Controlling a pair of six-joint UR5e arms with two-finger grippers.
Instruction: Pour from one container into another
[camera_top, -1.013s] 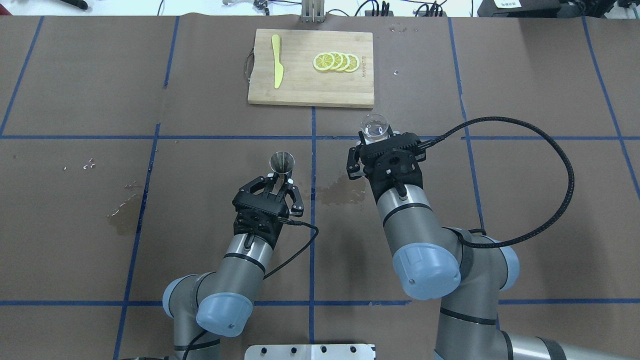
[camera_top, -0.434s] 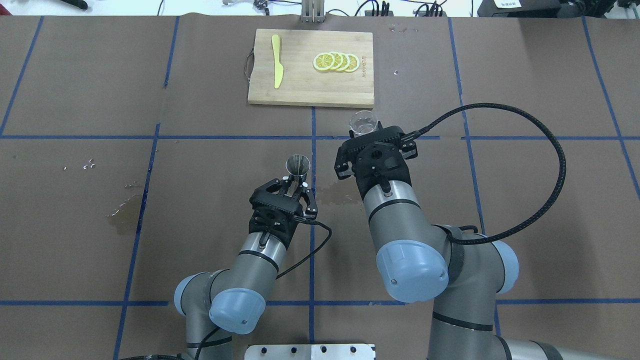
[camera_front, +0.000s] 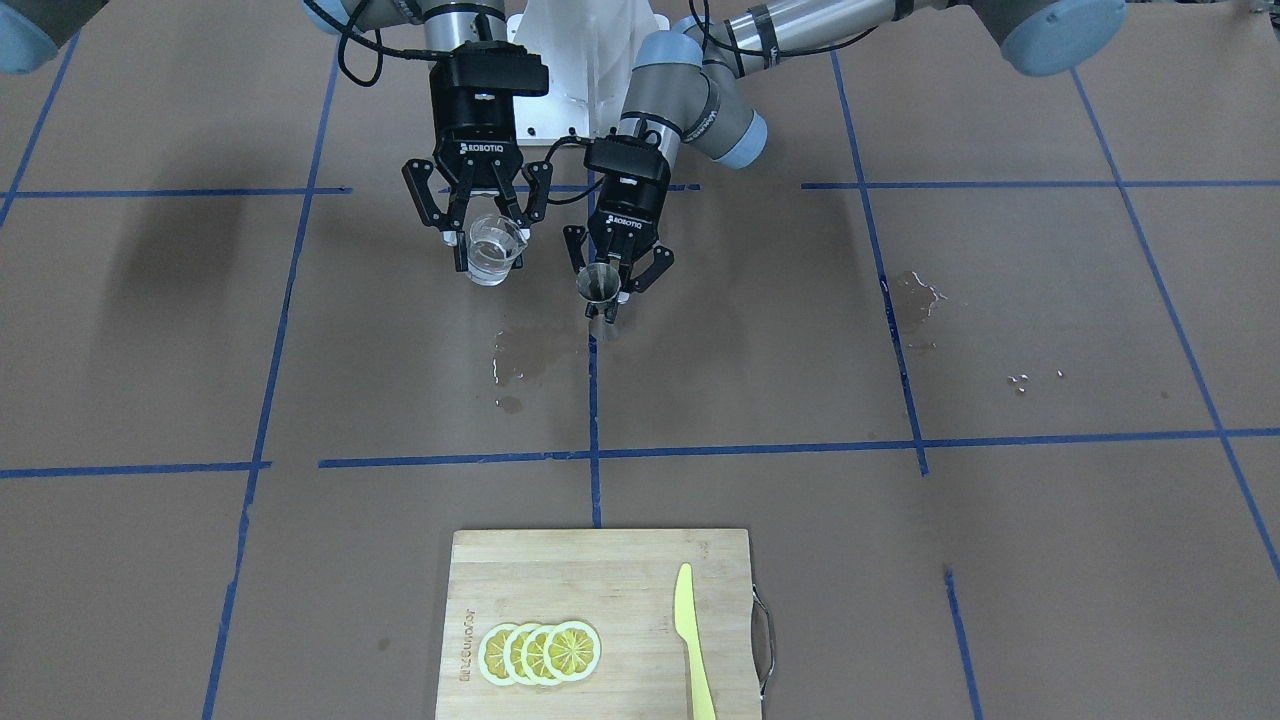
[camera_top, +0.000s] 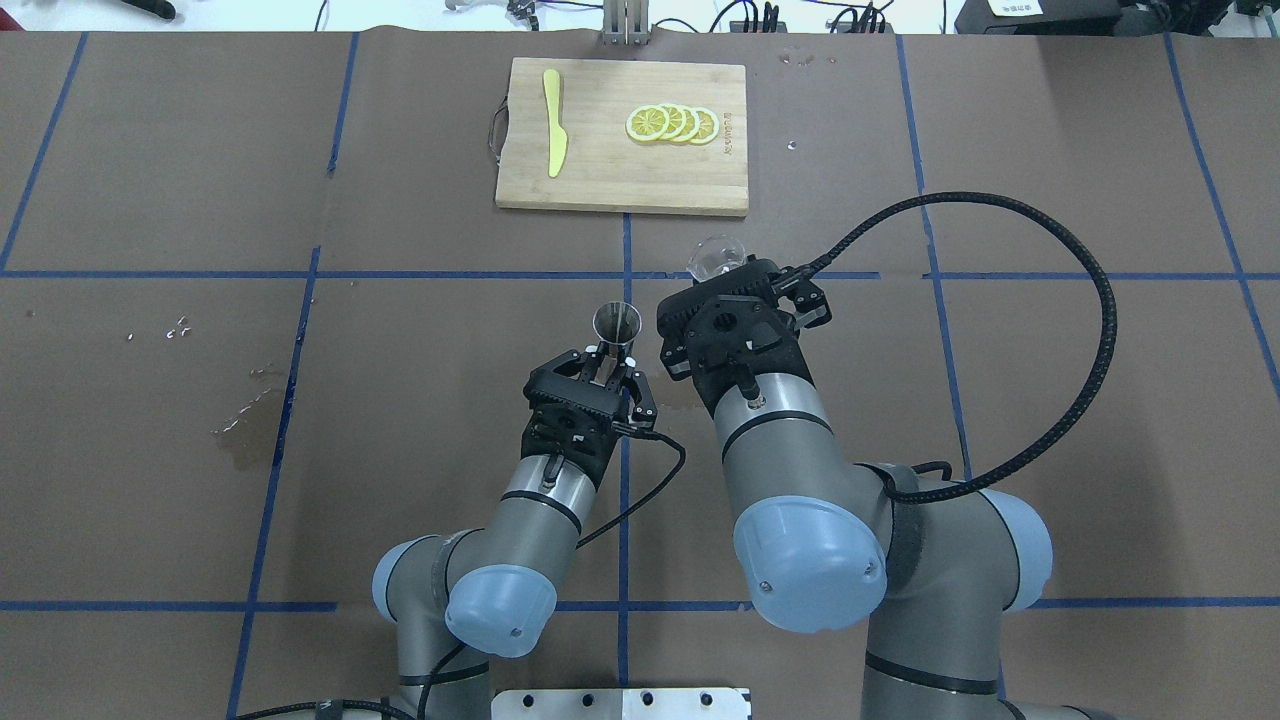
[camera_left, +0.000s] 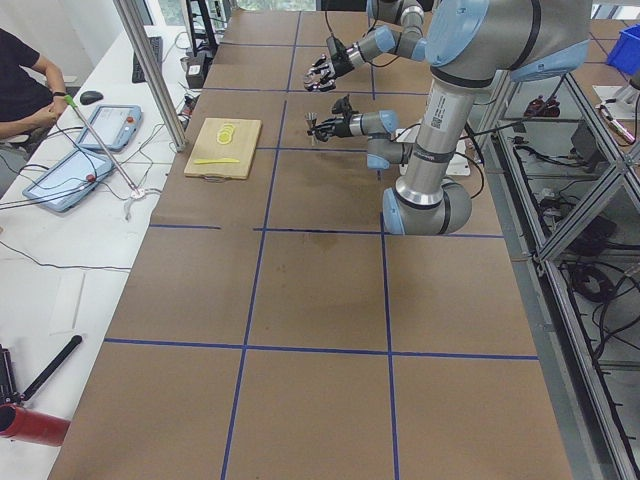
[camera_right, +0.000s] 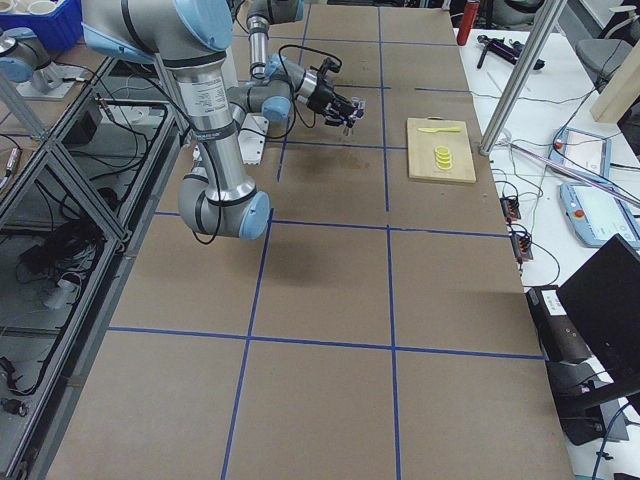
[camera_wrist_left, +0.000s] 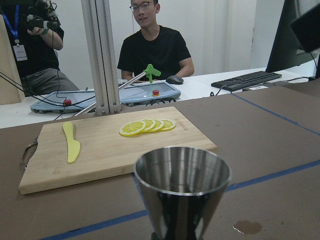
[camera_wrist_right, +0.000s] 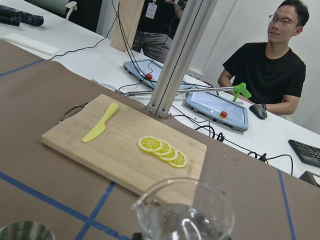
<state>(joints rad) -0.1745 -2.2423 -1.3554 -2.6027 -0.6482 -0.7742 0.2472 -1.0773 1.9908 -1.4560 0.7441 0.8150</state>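
Glass cup (camera_front: 492, 252), holding clear liquid, gripped in right pincer (camera_front: 490, 263), fingers narrowed onto its wall, raised above worktop (camera_front: 900, 500). Just beside it, apart: steel jigger (camera_front: 599, 282), upright, pinched by left pincer (camera_front: 607, 297). Cutting board (camera_front: 620, 570) well apart.

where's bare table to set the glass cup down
Bare brown table lies right of the right gripper, and there's a wide stretch left of the cutting board. Crowded in the middle: glass cup and jigger held close together near a wet patch.
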